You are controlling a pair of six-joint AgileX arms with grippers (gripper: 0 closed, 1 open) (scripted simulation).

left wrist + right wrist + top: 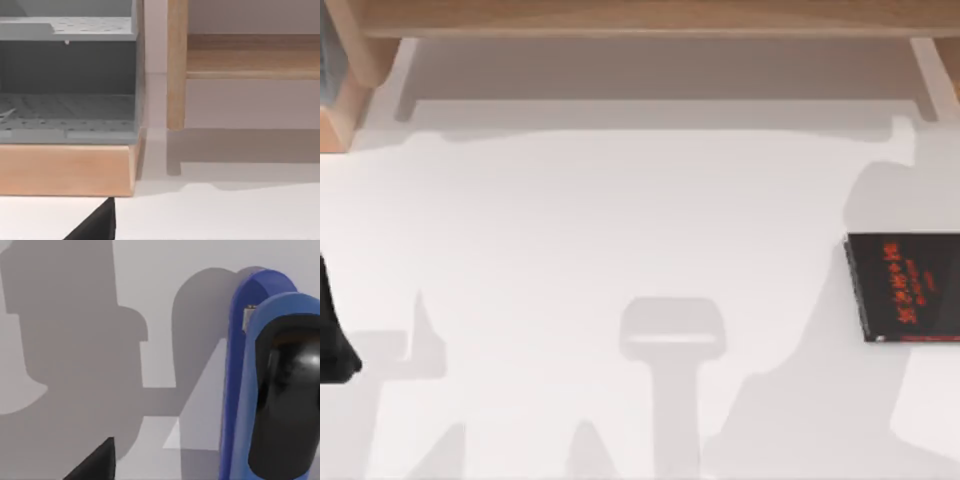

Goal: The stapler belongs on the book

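Book (905, 287) at right edge of top view, cover bare. Stapler (240, 390) at right of right wrist view, on table, close to camera. Placement not done. Grippers' state: cannot tell. Left arm parked at left edge.

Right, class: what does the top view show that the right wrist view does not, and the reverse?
Top view alone: the book, black-covered with red characters, lying at the table's right edge, plus a wooden frame along the far side. Right wrist view alone: the stapler, bright blue, seen close up. Both share the white table crossed by grey shadows.
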